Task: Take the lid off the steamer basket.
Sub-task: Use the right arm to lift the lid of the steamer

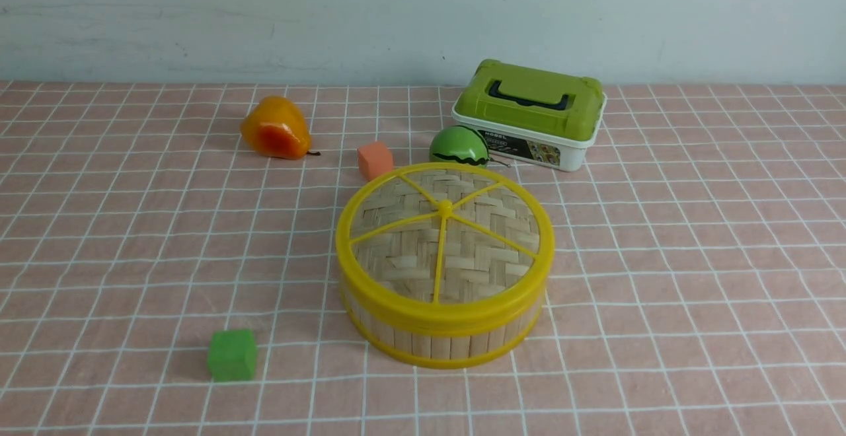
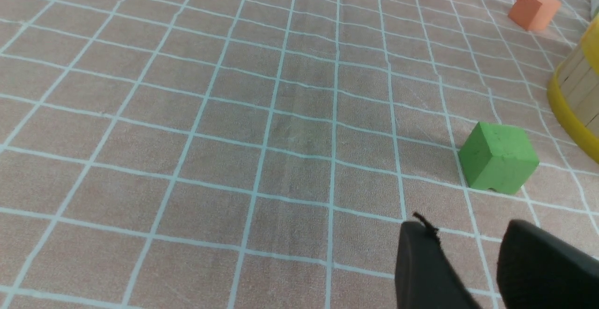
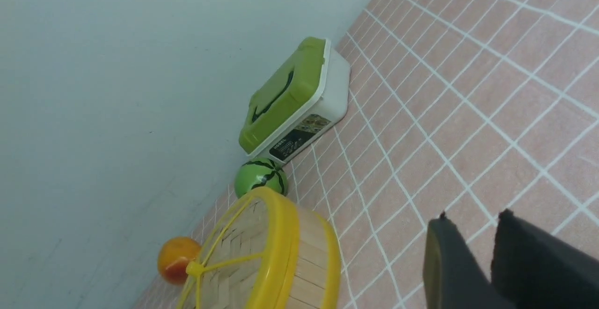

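We see the lid (image 1: 445, 238) seated on the steamer basket (image 1: 441, 345), centre of the front frame, presumably covering it. Our 2 grippers, left (image 2: 461, 248) and right (image 3: 472, 234), stand parted and empty, probably awaiting the knob (image 1: 445, 209).

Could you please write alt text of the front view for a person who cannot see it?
A round bamboo steamer basket with its lid on sits on a tiled surface. Behind it are an orange fruit, a pink block, a green ball and a green-lidded box; a green block is nearer.
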Controlling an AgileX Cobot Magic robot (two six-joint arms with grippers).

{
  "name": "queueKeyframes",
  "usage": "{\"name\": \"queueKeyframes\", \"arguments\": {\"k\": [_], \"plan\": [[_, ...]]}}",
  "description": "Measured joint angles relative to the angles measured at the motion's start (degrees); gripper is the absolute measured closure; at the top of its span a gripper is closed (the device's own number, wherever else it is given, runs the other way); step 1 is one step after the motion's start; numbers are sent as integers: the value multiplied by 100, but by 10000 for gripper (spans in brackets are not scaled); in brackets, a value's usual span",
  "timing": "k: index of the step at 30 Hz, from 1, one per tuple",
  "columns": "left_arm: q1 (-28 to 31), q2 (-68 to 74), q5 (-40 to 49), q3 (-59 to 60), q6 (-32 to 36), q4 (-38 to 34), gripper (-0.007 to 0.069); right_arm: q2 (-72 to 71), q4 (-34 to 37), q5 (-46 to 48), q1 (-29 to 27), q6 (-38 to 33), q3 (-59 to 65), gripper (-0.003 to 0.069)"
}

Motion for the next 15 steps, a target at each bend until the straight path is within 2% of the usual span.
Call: {"name": "queueKeyframes", "arguments": {"k": [4, 8, 9, 10, 12, 13, 15], "plan": [[0, 0, 0, 0, 0, 0, 385, 0, -64, -19, 0, -192, -8, 529], [0, 0, 0, 0, 0, 0, 385, 51, -489, 906, 6, -999, -676, 538], [0, 0, 0, 0, 0, 0, 385, 308, -766, 1386, 10, -1366, -1244, 563], [0, 0, 0, 0, 0, 0, 385, 308, -766, 1386, 10, -1421, -1337, 568], [0, 0, 0, 0, 0, 0, 385, 1041, -1319, 2317, 10, -2012, -2550, 633], [0, 0, 0, 0, 0, 0, 385, 1193, -1410, 2473, 10, -2123, -2757, 643], [0, 0, 0, 0, 0, 0, 385, 2311, -1920, 3505, 10, -2889, -4116, 678]]}}
